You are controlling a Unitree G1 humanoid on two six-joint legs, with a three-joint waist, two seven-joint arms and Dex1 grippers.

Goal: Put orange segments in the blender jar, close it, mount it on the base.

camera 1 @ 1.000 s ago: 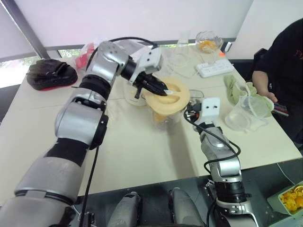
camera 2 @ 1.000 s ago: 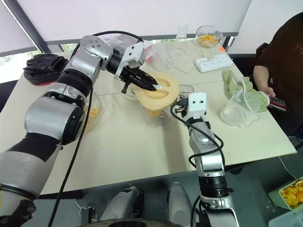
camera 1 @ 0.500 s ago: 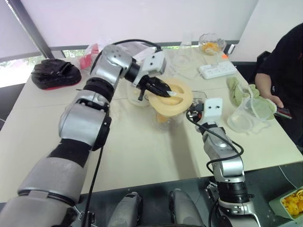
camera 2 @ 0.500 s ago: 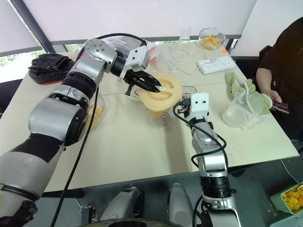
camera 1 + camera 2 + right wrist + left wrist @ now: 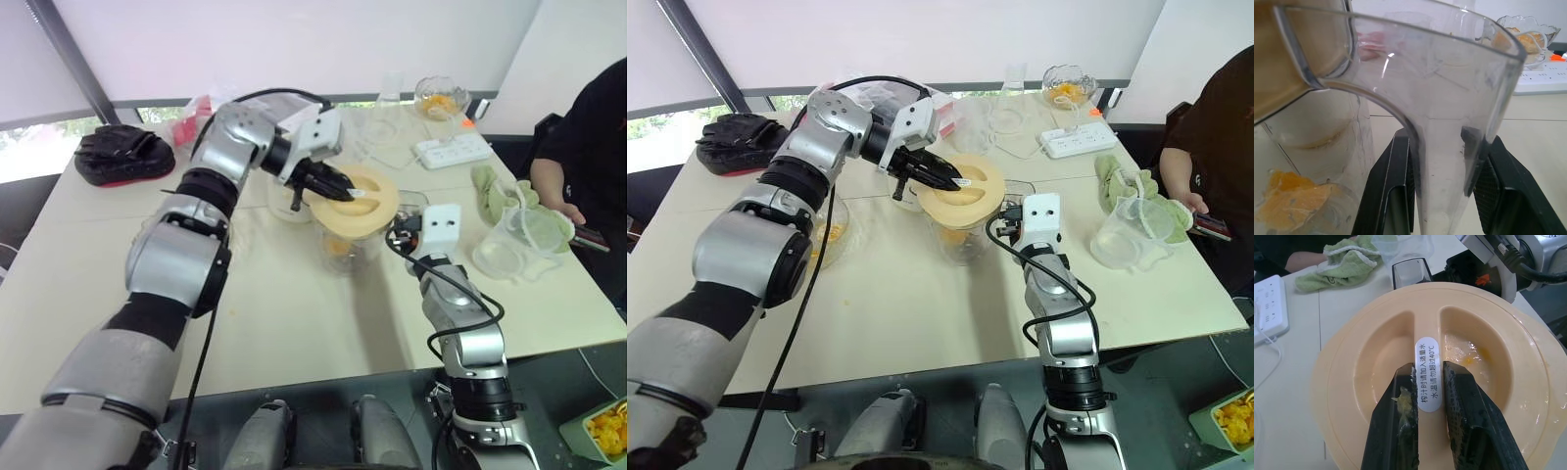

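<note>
The clear blender jar (image 5: 343,251) stands mid-table with orange segments (image 5: 1292,198) at its bottom. A flat round beige lid (image 5: 364,208) lies over the jar's mouth, slightly tilted. My left gripper (image 5: 1428,369) is shut on the lid's middle ridge, and pulp sticks to one of its fingers (image 5: 1403,401). My right gripper (image 5: 1447,139) is shut on the jar's handle (image 5: 1449,117) from the near right side. The cream-white base (image 5: 281,203) stands just behind the jar, partly hidden by my left arm.
A glass bowl of orange pieces (image 5: 828,235) sits left of the jar, another bowl (image 5: 438,96) at the far edge. A power strip (image 5: 451,149), a green cloth (image 5: 495,181) and a clear jug (image 5: 514,245) lie to the right. A person (image 5: 588,127) sits there.
The camera has shifted a little. Both grippers keep their holds, and the lid stays over the jar.
</note>
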